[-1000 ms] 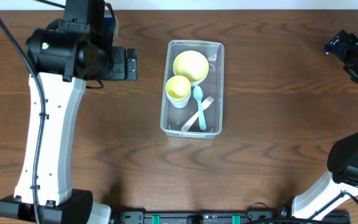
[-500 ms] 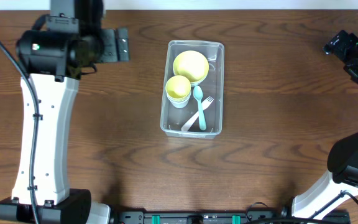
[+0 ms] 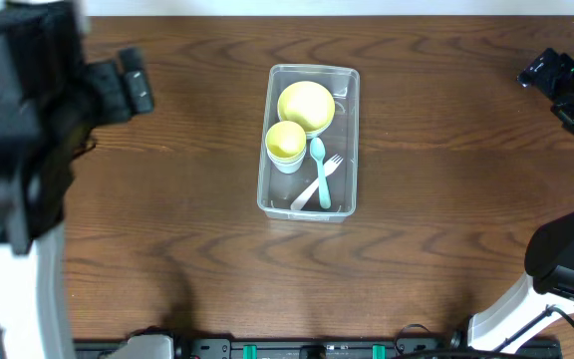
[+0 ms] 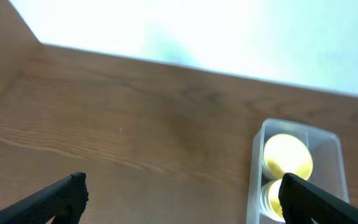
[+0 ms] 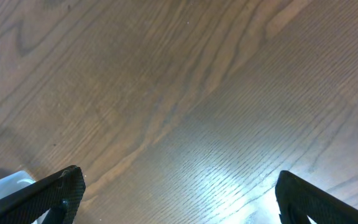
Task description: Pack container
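The clear rectangular container (image 3: 341,140) stands at the table's middle. In it are a yellow bowl (image 3: 306,106), a yellow cup (image 3: 286,143), a teal spoon (image 3: 319,170) and a white fork (image 3: 312,189). My left gripper (image 3: 136,88) is open and empty, raised high at the far left, well apart from the container. In the left wrist view (image 4: 182,199) the container (image 4: 257,163) and the bowl (image 4: 287,155) show at lower right. My right gripper (image 3: 554,82) is open and empty at the far right edge. In the right wrist view (image 5: 179,199) it hangs over bare wood.
The brown wooden table (image 3: 167,229) lies all round the container. The left arm's big blurred body (image 3: 13,140) fills the left edge of the overhead view. A corner of the container (image 5: 2,185) shows at the lower left of the right wrist view.
My left arm has drawn back to the left and risen toward the overhead camera, away from the container. The right arm and the container's contents have not moved.
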Controlling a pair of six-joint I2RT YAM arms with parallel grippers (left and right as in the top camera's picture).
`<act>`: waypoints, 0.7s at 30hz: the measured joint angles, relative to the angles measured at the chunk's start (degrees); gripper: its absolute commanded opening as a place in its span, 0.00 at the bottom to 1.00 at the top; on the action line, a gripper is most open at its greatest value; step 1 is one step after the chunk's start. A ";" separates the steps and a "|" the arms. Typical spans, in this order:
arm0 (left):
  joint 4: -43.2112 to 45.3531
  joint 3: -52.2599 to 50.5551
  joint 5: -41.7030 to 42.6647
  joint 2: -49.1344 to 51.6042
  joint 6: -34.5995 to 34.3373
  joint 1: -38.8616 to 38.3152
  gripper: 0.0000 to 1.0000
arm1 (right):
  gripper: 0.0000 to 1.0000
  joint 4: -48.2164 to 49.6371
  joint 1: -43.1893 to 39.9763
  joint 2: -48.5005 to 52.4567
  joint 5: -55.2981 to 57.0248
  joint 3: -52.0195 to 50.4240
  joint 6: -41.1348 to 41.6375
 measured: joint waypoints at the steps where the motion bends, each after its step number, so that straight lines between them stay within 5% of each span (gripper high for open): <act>1: 0.00 -0.15 -0.09 -1.64 -0.02 0.42 0.98 | 0.99 0.00 0.00 0.00 -0.02 0.00 0.00; 12: -2.14 -15.65 -0.13 -18.67 0.00 1.88 0.98 | 0.99 0.02 0.00 0.00 0.00 0.00 0.00; 21: 7.37 -38.69 -0.11 -37.09 0.00 1.88 0.98 | 0.99 0.02 0.00 0.00 -0.02 -0.02 0.00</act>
